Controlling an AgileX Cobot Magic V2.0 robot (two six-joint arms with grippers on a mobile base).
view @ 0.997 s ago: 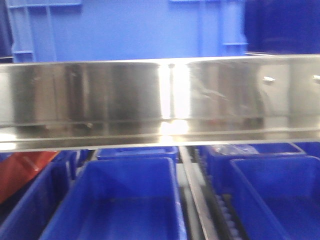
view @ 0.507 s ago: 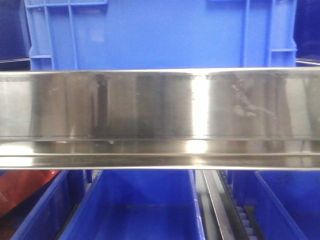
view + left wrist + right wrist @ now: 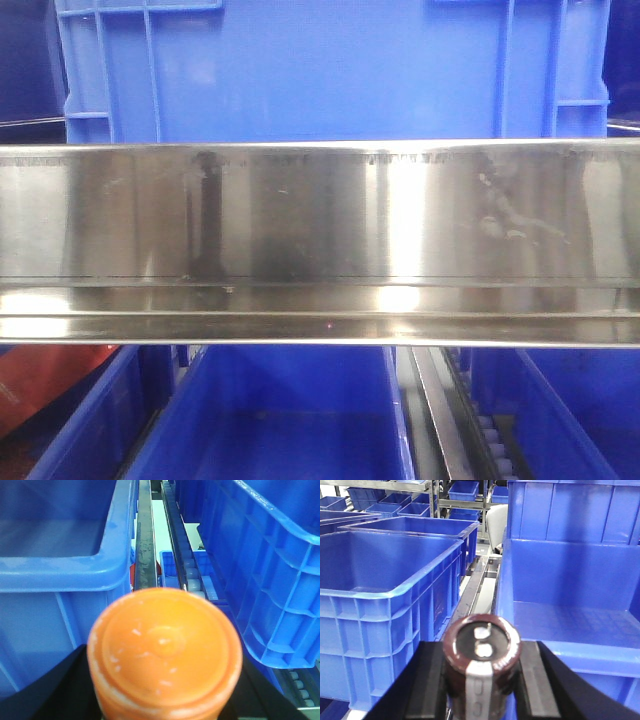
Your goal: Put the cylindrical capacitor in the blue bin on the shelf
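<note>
In the right wrist view my right gripper is shut on the cylindrical capacitor, a dark brown cylinder with a silvery stripe, its end facing the camera. It is held in front of an open-fronted blue bin on the shelf. In the left wrist view my left gripper holds an orange round-topped object that fills the lower frame; its black fingers show at either side. The front view shows the shelf's polished steel rail, with blue bins above and below.
A large blue crate stands left of the open-fronted bin, with a steel roller track between them. In the left wrist view, blue crates flank a roller track. More blue bins sit on racks far behind.
The front view has shifted: the steel rail sits lower in the frame and the bins have slid right. The picture is sharper now than in the earliest view.
</note>
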